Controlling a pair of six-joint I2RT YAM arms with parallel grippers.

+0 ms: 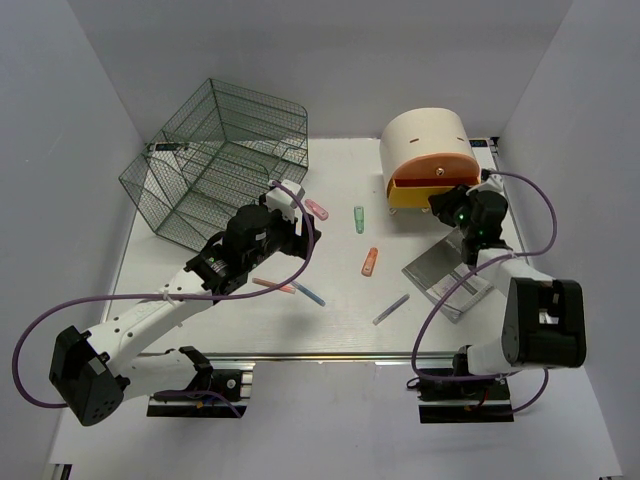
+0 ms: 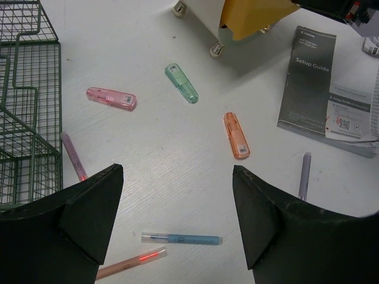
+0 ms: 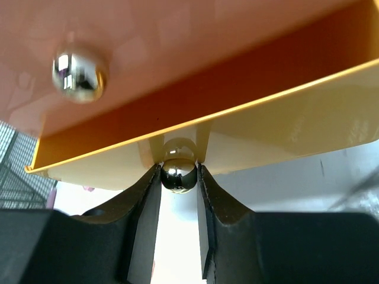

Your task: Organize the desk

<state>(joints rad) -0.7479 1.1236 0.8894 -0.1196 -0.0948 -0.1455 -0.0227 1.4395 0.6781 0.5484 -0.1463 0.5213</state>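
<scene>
Wrist of your left arm reaches forward and right, elbow low, over desk (image 1: pixel 340 315). Left gripper (image 2: pixel 177 171) is tilted down, fingers spread wide, holding nothing. Ahead of it you see orange highlighter (image 2: pixel 236 135), green highlighter (image 2: pixel 181 83) and pink highlighter (image 2: pixel 111 98). Blue pen (image 2: pixel 181 239) lies beneath gap, wire cage (image 2: pixel 23 106) off to its left. Your right arm is folded, forearm rising. Right gripper (image 3: pixel 179 176) is pinched on silver knob (image 3: pixel 179 170) of yellow drawer (image 3: pixel 266 136) directly ahead.
</scene>
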